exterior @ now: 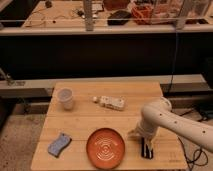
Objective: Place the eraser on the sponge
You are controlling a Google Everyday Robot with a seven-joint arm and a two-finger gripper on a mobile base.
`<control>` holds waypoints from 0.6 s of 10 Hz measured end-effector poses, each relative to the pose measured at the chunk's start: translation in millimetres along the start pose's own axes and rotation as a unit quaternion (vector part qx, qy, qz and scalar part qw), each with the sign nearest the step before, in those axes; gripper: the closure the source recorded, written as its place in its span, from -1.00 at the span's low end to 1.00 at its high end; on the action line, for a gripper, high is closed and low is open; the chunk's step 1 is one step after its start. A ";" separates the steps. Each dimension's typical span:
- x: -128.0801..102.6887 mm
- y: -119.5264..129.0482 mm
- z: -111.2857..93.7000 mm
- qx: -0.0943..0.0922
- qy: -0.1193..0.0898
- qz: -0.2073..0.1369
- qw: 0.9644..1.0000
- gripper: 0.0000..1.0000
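Watching the near edge, I am seeing the gripper (146, 149) hanging low at the right, beside the orange plate (105, 147); whether it is clenched I cannot tell. The sponge (59, 144) is lying front-left, carrying nothing. Farther back, 1 whitish block, likely the eraser (112, 103), is resting mid-table. I am judging that grasping it is the step in hand, calling for a lift and a reach back-left.

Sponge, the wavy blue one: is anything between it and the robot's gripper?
Yes. The round orange plate lies flat on the wooden table between the gripper, on the picture's right, and the wavy blue-grey sponge, on its left.
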 end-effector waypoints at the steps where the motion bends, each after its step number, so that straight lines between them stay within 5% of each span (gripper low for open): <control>1: -0.2 1.3 0.6 -0.001 -0.001 0.001 1.000 -0.60; 6: -0.5 -0.8 0.9 0.000 -0.003 -0.001 1.000 -0.60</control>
